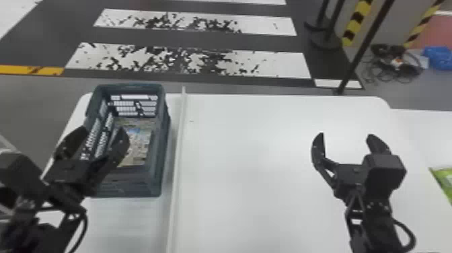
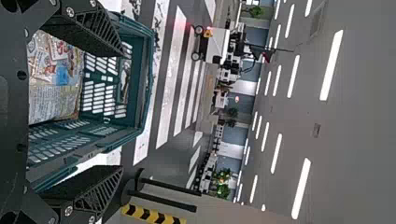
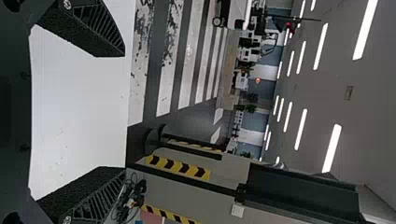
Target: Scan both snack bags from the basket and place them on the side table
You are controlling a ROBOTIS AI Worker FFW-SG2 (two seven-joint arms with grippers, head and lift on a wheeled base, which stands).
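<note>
White and smooth, the table (image 1: 249,161) lies under me. My black two-fingered left claw (image 1: 103,129) is spread, empty, over the blue-green slatted plastic basket (image 1: 163,141); my matching right claw (image 1: 346,134) gapes above the table's right part. On the basket's floor lies flat, printed snack packaging (image 1: 139,144); one bag or two, I cannot tell. Farther right, a green-and-white packet (image 1: 445,180) rests on what I take for the white side table (image 1: 423,124). I should dip the left claw steeply, clear of the walls, straddle a bag's edge, close gently, and lift straight before presenting its print for scanning.
</note>
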